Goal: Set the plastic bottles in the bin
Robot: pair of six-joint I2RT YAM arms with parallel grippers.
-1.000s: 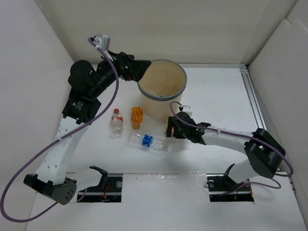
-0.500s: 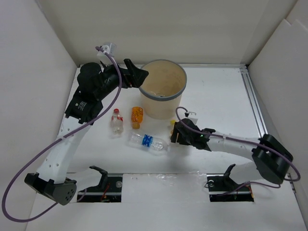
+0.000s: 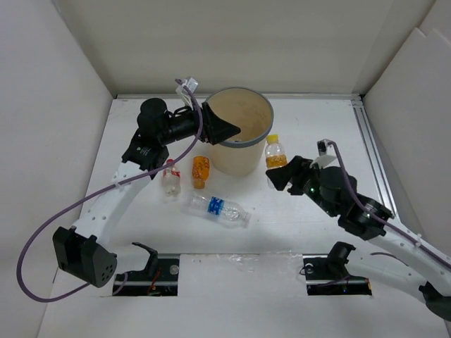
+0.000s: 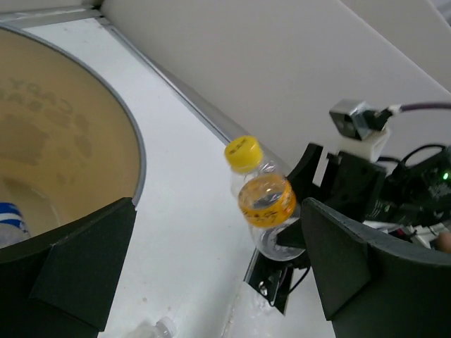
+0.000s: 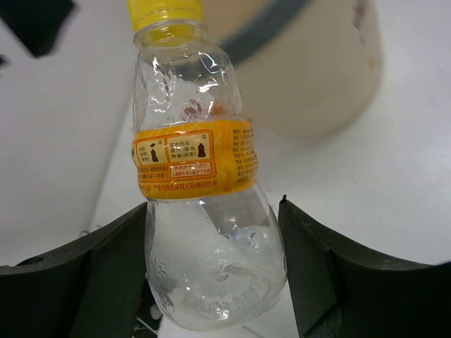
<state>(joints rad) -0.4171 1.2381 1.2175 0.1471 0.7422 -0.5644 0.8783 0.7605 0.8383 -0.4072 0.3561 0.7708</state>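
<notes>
The tan bin (image 3: pixel 248 120) with a grey rim stands at the back middle. My right gripper (image 3: pixel 280 173) is shut on a clear plastic bottle (image 3: pixel 275 153) with a yellow cap and orange label, held upright in the air just right of the bin. In the right wrist view both fingers press the bottle's (image 5: pixel 204 211) lower body. My left gripper (image 3: pixel 224 127) hangs open and empty over the bin's left rim. On the table lie a red-capped bottle (image 3: pixel 170 177), a short orange bottle (image 3: pixel 201 170) and a blue-labelled bottle (image 3: pixel 217 207). A blue-labelled bottle (image 4: pixel 7 220) shows inside the bin (image 4: pixel 138 163).
White walls close in the table on the left, back and right. A metal rail (image 3: pixel 372 158) runs along the right side. The arm bases and black mounts (image 3: pixel 149 262) sit at the near edge.
My right gripper closed on the yellow-capped bottle beside the bin's base and lifted it up and to the right. The left arm swung right and now reaches over the bin's rim.
</notes>
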